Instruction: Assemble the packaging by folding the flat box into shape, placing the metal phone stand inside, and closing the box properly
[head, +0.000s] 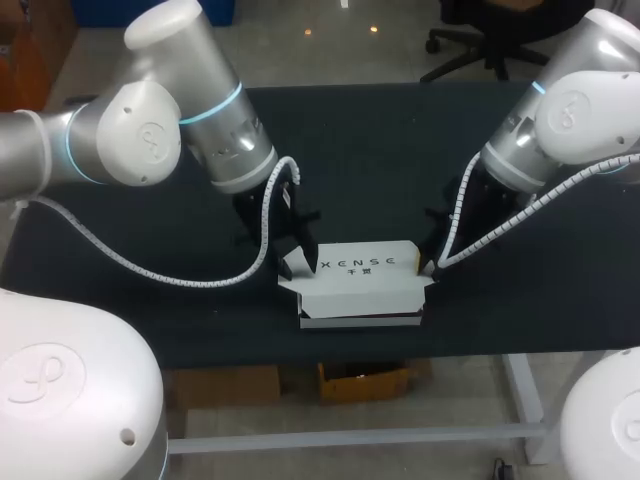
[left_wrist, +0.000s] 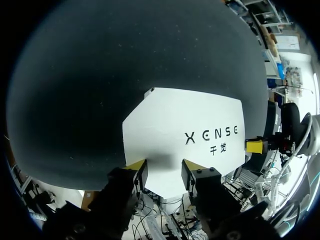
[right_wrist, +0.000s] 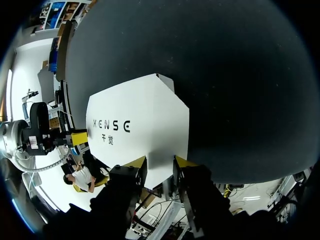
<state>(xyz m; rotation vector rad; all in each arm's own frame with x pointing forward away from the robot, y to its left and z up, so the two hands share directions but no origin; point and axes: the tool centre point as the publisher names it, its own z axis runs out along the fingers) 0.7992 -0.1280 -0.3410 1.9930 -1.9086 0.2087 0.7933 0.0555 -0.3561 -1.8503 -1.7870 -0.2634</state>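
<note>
A white box (head: 360, 285) with dark lettering on its top panel sits near the table's front edge, between my two grippers. My left gripper (head: 293, 262) is at its left end. In the left wrist view the box's (left_wrist: 185, 135) end fills the gap between the left gripper's (left_wrist: 164, 175) yellow tips, which are part open over it. My right gripper (head: 432, 265) is at the right end. In the right wrist view the right gripper (right_wrist: 159, 165) is part open over the box's (right_wrist: 142, 125) other end the same way. No metal phone stand shows in any view.
The black table (head: 380, 140) stretches bare behind the box. The table's front edge (head: 250, 358) runs just below the box. My left arm's white cable (head: 180, 275) droops low over the table to the left of the box.
</note>
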